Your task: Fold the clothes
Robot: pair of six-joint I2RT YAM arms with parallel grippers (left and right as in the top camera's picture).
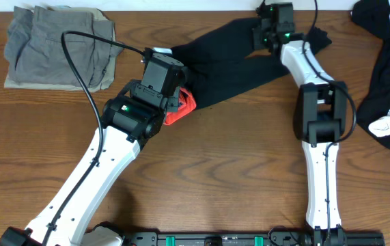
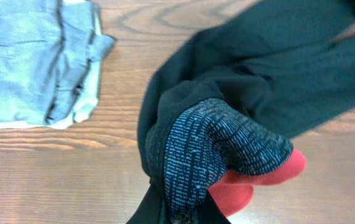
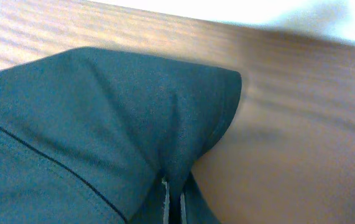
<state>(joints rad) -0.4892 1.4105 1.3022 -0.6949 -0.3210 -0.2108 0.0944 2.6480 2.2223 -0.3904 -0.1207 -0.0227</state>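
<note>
A long black garment stretches across the table's far middle between both arms. Its end has a heather-grey and coral-red band. My left gripper is shut on that banded end; in the left wrist view the grey band and the red edge bunch right at the jaws. My right gripper is shut on the garment's other end at the table's far edge; the right wrist view shows black fabric pinched between the fingers.
A folded grey garment lies at the far left, also in the left wrist view. A heap of black and white clothes lies at the far right. Bare wood table fills the front.
</note>
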